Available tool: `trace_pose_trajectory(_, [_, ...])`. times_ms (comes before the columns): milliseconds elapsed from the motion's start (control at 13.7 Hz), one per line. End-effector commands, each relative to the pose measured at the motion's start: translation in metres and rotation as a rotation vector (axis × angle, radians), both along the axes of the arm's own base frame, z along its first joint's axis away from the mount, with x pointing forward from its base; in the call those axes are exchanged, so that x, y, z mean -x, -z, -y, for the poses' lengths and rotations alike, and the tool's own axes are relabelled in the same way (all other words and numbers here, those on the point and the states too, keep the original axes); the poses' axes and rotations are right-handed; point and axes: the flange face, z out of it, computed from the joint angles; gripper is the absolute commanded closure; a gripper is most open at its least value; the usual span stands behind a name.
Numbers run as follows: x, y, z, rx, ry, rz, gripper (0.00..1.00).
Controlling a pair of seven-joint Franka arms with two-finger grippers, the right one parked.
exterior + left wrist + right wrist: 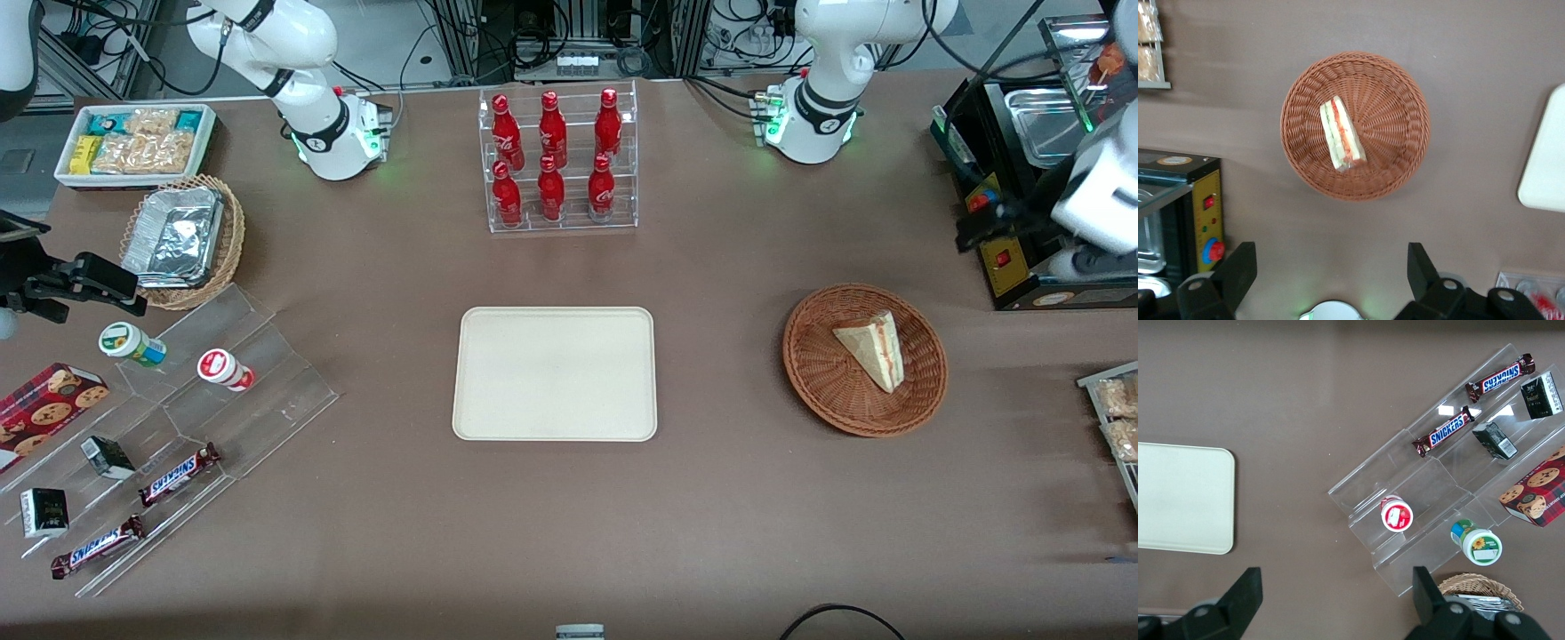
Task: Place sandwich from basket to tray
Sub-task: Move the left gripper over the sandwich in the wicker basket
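The sandwich [872, 349] lies on its side in the round basket [813, 373] on the brown worktop [711, 498], toward the working arm's end. The cream tray [555, 373] sits well apart, mid-worktop. The claw [1331, 280] hangs above the basket, fingers spread wide, gripping nothing.

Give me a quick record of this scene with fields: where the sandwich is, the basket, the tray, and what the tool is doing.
sandwich: wedge lying in the basket, filling edge visible, untouched
basket: round reddish-brown wicker, on the table toward the working arm's end
tray: cream rectangular tray, beside the basket, nothing on it
tool: left arm's tool open, raised above the table near the basket, holding nothing
task state: sandwich not yet grasped or moved
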Motion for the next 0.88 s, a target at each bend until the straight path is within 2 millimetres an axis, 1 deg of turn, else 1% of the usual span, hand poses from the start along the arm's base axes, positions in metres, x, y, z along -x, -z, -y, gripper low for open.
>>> trace_pose_trajectory(0, [0.008, 0.045, -0.007, -0.017, -0.111, -0.015, 0.0])
trace_pose_trajectory(146, [0.016, 0.071, -0.009, -0.021, -0.188, 0.006, 0.0])
trace_pose_trajectory(292, [0.03, 0.102, -0.008, -0.02, -0.258, 0.027, 0.0])
trace_pose_trajectory(438, [0.037, 0.132, -0.008, 0.015, -0.314, 0.028, 0.0])
trace_pose_trajectory(584, [0.045, 0.161, -0.025, 0.028, -0.372, 0.054, 0.0])
trace_pose_trajectory(657, [0.046, 0.171, -0.031, 0.038, -0.395, 0.061, 0.0])
trace_pose_trajectory(803, [0.049, 0.191, -0.033, 0.047, -0.409, 0.085, 0.0])
